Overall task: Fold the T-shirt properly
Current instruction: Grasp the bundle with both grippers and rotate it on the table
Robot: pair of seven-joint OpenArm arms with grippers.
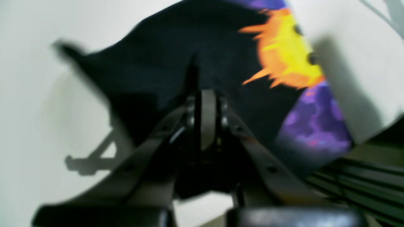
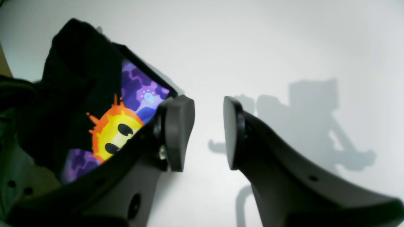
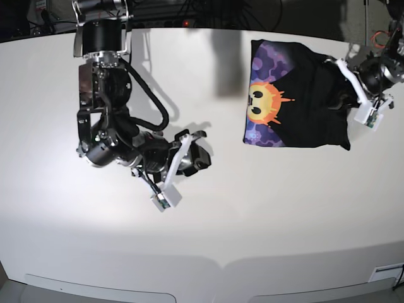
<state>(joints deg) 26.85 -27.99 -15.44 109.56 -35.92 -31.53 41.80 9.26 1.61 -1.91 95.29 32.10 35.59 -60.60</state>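
Note:
The T-shirt (image 3: 309, 107) lies folded into a rough rectangle at the back right of the white table (image 3: 284, 208). Its sun-face print on purple faces up along its left side. My left gripper (image 3: 338, 95) is at the shirt's right edge. In the left wrist view it (image 1: 205, 116) is shut, with black cloth of the T-shirt (image 1: 157, 63) pinched and ridged up at its pads. My right gripper (image 3: 197, 146) hovers over bare table left of the middle, well away from the shirt. Its jaws (image 2: 208, 132) stand open and empty, and the T-shirt (image 2: 79, 78) shows behind its left finger.
Cables and dark equipment line the table's far edge (image 3: 189, 25). The right arm's black body (image 3: 104, 95) reaches down from the back left. A slatted dark surface (image 1: 363, 176) lies beyond the table edge in the left wrist view.

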